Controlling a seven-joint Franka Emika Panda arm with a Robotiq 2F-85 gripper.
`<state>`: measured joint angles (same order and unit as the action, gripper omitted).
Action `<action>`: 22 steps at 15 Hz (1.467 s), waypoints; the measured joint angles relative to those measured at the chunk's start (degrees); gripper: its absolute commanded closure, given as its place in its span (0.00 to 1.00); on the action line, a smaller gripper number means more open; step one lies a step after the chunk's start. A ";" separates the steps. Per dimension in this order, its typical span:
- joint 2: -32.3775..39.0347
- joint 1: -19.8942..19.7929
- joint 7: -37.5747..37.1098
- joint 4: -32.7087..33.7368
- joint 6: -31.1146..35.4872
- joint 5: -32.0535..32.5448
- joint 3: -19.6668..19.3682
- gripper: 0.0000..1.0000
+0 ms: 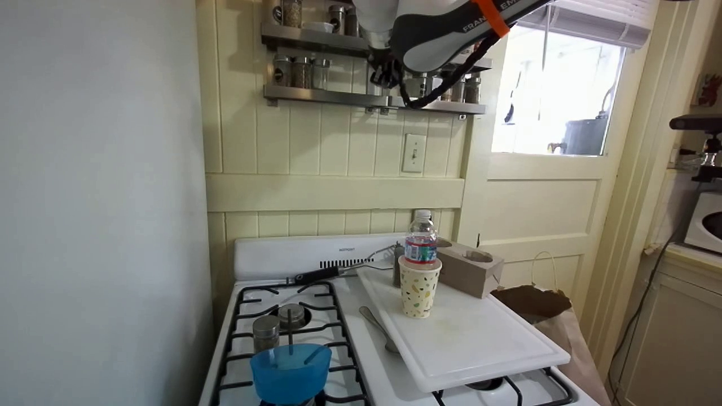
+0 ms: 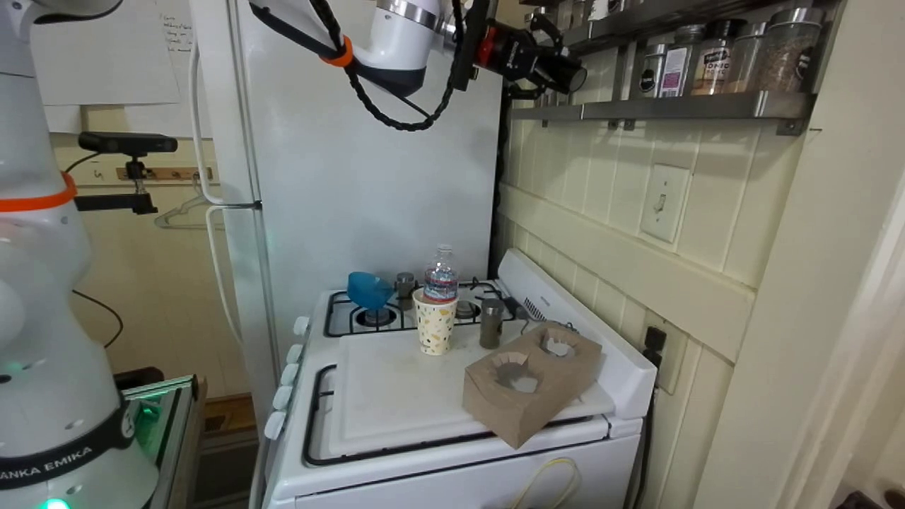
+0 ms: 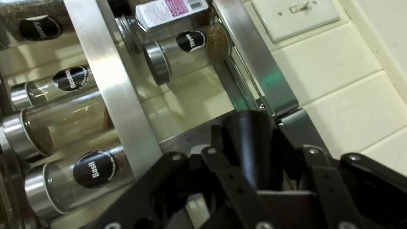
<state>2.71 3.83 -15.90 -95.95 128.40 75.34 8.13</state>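
- As I face the cream panelled wall, a tall white refrigerator rises beside the left edge of a white gas stove.
- A white jointed robot arm with orange bands reaches high over the stove toward its back edge.
- Two long brushed-metal shelves hang above that back edge.
- A flat white cutting board covers most of the stove's right half.
- A brown cardboard box with two round holes on top sits at the board's back right corner, jutting past its right edge.
- A translucent blue bowl rests near the stove's front left corner.
- Close to the board's left edge stands a speckled paper cup, with a clear plastic bottle bearing a red and blue label upright in it.
- The black two-fingered gripper hangs from the arm's end near the lower shelf's front edge; its fingers are clamped around a black cylindrical object, though I cannot tell whether that object touches the shelf.
- Slim glass spice jars with silvery lids line the shelves, black labels reading Basil and Thyme among them.
- A silvery metal spoon lies on the stove alongside the board's left edge.
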 measured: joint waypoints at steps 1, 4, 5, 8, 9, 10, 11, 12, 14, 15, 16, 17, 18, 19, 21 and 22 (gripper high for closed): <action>0.06 0.00 -0.55 0.00 0.42 0.09 -0.11 0.80; 0.30 0.00 -2.77 0.00 1.95 0.10 -0.58 0.80; 0.40 -0.01 -3.71 0.00 2.78 0.10 -0.84 0.80; 0.48 -0.01 -4.39 0.00 3.31 0.01 -1.20 0.80; 0.48 -0.01 -4.39 0.00 3.31 0.01 -1.22 0.80; 0.48 -0.01 -4.42 0.00 3.31 0.04 -1.25 0.80; 0.48 -0.01 -4.88 0.00 3.42 0.16 -1.29 0.80; 0.49 -0.01 -5.55 0.00 3.83 0.24 -1.35 0.80; 0.52 -0.01 -6.87 0.00 5.25 0.30 -1.54 0.80; 0.55 -0.01 -7.63 0.00 5.99 0.30 -1.68 0.80; 0.59 -0.02 -8.31 0.00 6.92 0.30 -1.87 0.80; 0.64 -0.02 -8.94 0.00 7.75 0.30 -2.08 0.80; 0.71 -0.03 -9.57 0.00 8.49 0.30 -2.28 0.80; 0.80 -0.04 -10.02 0.00 9.20 0.30 -2.47 0.80; 1.08 -0.04 -10.23 0.00 10.08 0.30 -2.75 0.80; 1.27 -0.04 -10.23 0.00 10.13 0.39 -2.79 0.80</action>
<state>3.98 3.79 -26.14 -95.95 138.53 75.73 5.34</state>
